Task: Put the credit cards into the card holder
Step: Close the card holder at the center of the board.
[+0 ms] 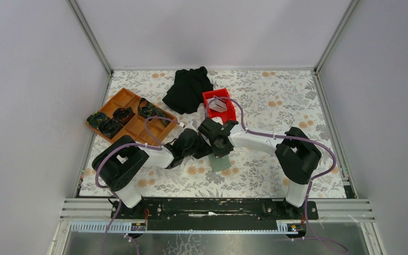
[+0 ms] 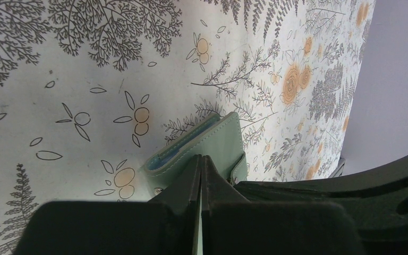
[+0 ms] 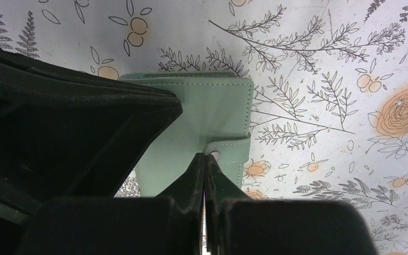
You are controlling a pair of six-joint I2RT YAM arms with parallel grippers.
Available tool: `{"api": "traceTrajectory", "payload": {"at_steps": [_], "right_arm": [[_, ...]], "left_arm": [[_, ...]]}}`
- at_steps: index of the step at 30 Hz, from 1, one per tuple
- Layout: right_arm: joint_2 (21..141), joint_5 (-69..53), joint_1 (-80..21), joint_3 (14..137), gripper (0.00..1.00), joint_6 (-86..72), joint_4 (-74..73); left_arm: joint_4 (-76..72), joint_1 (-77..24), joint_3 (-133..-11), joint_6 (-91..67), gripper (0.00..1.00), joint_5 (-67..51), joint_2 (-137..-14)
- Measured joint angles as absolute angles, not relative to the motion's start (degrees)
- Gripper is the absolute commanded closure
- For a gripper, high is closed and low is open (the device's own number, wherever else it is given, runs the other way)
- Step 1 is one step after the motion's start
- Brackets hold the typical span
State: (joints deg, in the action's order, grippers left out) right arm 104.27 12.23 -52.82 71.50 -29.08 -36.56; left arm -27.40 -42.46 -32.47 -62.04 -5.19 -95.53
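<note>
The grey-green card holder [image 1: 221, 162] lies folded shut on the flowered table cover, mid-table near the front. Both grippers meet over its far end. My left gripper [image 1: 206, 149] is shut, its tips [image 2: 200, 157] resting at the card holder's [image 2: 215, 142] far edge, with its green material seen between the fingers. My right gripper [image 1: 221, 151] is also shut, its tips [image 3: 204, 155] right beside the snap tab [image 3: 229, 150] of the card holder [image 3: 202, 114]. Pale credit cards [image 1: 217, 105] lie in the red bin.
A red plastic bin [image 1: 212, 95] stands behind the grippers. A black cloth [image 1: 188, 89] is heaped at its left. An orange compartment tray [image 1: 129, 113] with dark items sits at the back left. Metal rails frame the table.
</note>
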Motion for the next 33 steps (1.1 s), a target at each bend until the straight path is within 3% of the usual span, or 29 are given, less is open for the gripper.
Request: {"api": "traceTrajectory", "payload": {"at_steps": [24,27,30,33], "right_arm": [[104.25,9.56,-52.82,68.60,0.99,-29.95,-32.25],[104.16,9.56,-52.82,68.55,0.86,-30.02,-32.21],[103.98,9.50,-52.82,68.55,0.66,-30.17,-32.05],[103.77,9.32,-52.93,68.62,0.56,-30.15,-31.38]], "left_arm": [[-27.24,-42.63,-32.58,-62.02,1.00,-4.89,-95.55],[-27.35,-42.65,-32.47,-62.02,1.00,-4.82,-95.50],[-27.31,-42.72,-32.38,-62.02,1.00,-4.56,-95.29],[-26.57,-42.74,-32.08,-62.02,0.85,-3.81,-94.45]]}}
